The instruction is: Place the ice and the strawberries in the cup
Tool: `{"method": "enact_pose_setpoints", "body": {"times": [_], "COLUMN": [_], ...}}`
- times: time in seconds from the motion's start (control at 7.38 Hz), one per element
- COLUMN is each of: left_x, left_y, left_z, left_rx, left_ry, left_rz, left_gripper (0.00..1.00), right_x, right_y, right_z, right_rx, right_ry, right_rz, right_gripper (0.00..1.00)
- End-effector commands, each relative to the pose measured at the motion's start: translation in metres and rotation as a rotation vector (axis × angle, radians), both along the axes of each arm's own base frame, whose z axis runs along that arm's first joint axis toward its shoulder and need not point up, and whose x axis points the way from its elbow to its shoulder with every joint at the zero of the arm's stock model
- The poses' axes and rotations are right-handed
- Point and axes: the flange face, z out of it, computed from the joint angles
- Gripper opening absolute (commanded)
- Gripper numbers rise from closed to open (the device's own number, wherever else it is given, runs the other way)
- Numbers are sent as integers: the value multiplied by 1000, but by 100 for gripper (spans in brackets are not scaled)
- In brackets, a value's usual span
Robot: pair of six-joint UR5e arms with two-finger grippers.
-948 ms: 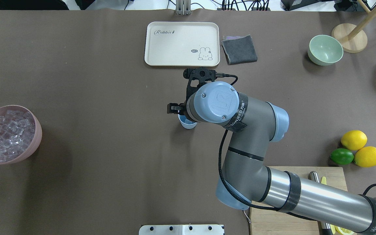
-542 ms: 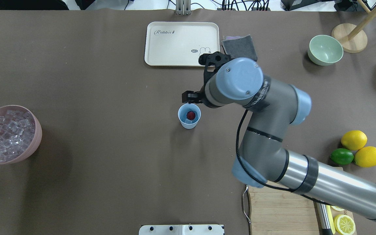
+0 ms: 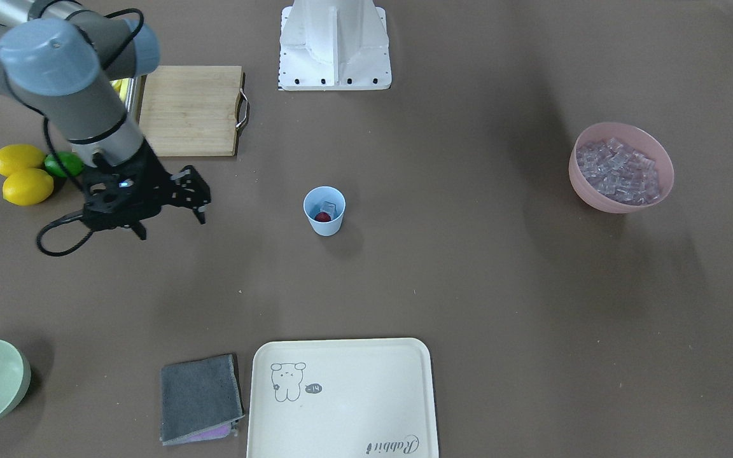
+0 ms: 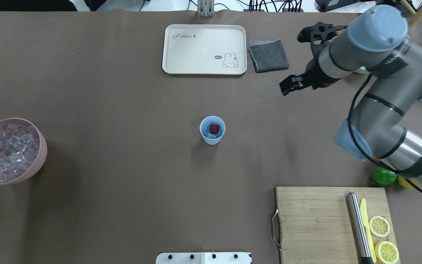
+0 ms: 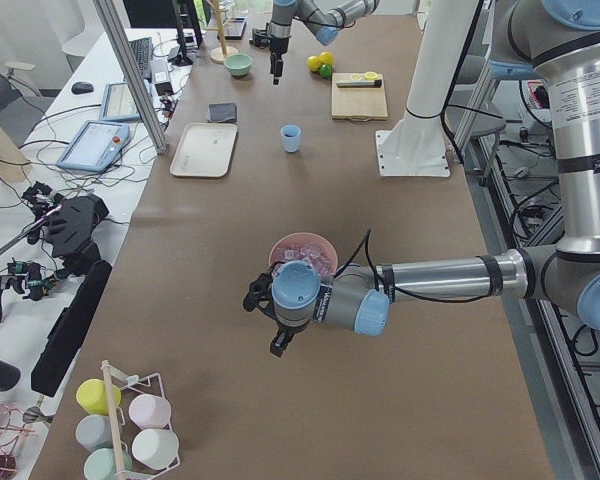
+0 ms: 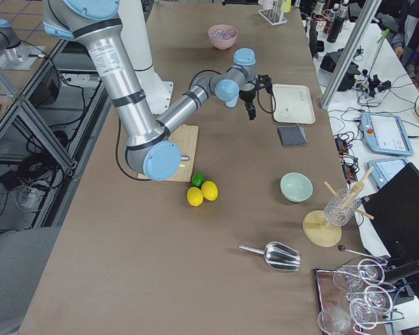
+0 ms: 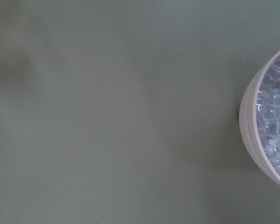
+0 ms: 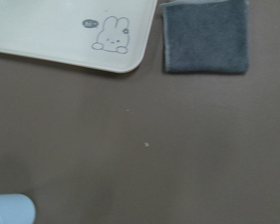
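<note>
cup stands upright mid-bench, centre of the overhead view. its mouth faces up, so it keeps the strawberry and one ice cube inside. spare ice sits heaped in the pink bowl at the left edge. right pincer hangs at upper right, prongs spread and empty, the cup well apart to its lower left. left pincer is near the bowl, grip state cannot tell.

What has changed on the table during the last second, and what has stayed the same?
The right hand pulled away from above the cup, moving to the robot's right and farther out. The strawberry, hidden at first, shows inside the cup with ice. The cup, pink bowl and tray did not move.
</note>
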Motion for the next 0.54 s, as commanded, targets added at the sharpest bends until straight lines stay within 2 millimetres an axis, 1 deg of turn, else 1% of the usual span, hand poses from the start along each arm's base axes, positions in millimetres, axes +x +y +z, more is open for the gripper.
{"method": "enact_pose_setpoints", "body": {"times": [0.0,0.14,0.27,0.41], "left_x": [-1,-1,-1,-1], "left_y": [3,7,8,8], "left_z": [2,5,6,6], "left_rx": [-4,-11,-13,-13], "left_ry": [0,-1,-1,-1], "left_rz": [-1,-1,-1,-1], "left_gripper": [100,100,100,100], "right_x": [118,167,211,232], "right_y": [-3,19,51,82], "right_z": [95,138,177,216], "right_rx": [62,10,-61,-72], "right_ry": [101,116,127,130], "right_rz": [-69,-57,-14,6], "right_gripper": [98,99,99,99]}}
